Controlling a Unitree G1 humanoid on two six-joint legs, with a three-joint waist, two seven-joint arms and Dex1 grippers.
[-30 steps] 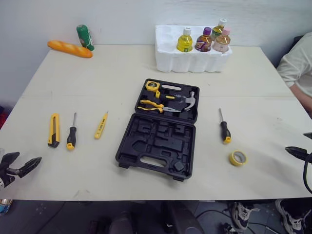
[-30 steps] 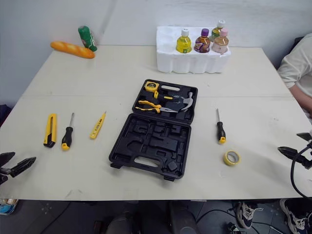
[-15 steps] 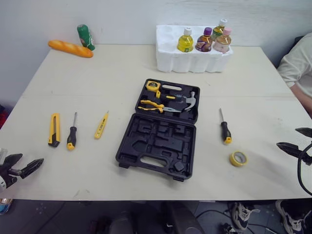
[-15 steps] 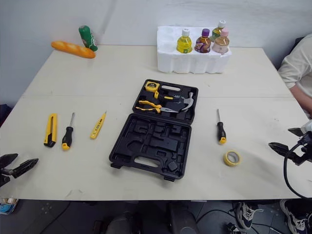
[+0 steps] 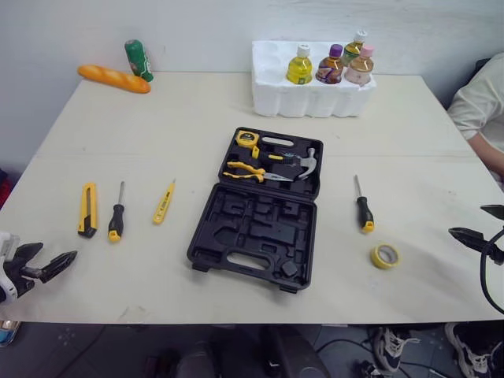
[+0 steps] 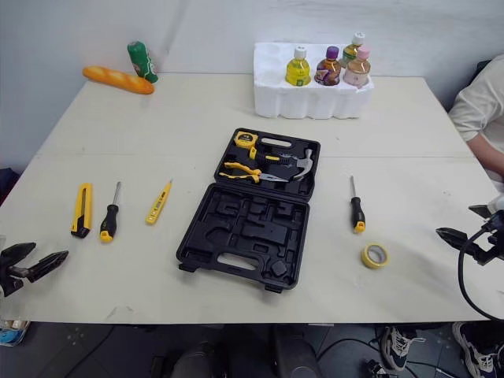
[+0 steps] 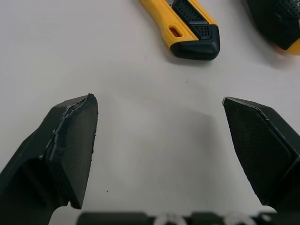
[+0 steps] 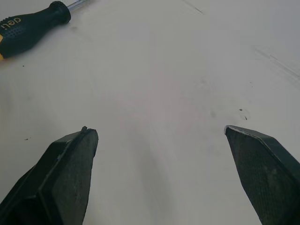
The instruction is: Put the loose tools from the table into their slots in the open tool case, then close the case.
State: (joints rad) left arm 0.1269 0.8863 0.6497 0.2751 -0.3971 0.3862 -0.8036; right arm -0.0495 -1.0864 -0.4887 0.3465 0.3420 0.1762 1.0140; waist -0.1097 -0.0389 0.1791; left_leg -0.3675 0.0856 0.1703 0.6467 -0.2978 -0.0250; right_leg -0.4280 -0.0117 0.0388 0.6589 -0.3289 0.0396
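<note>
Both arms edging in, no tool lifted yet.
The left gripper point(image 5: 53, 253) has crept forward over the near edge of the surface point(image 5: 157, 118) toward the knife point(image 5: 87, 209), wide open and empty. The right gripper point(image 5: 466, 220), also wide, has come in toward the tape point(image 5: 385, 255). The loose tools lie unmoved either side of the open case point(image 5: 256, 213). Both arms are held low, reaching forward.

In my left wrist view, the utility knife point(image 7: 190, 29) and a screwdriver handle point(image 7: 272, 18) are cut off by the edge. My right wrist view crops the other screwdriver point(image 8: 30, 28), and the person point(image 5: 480, 102) beside the desk point(image 5: 197, 110) is mostly out of frame.
</note>
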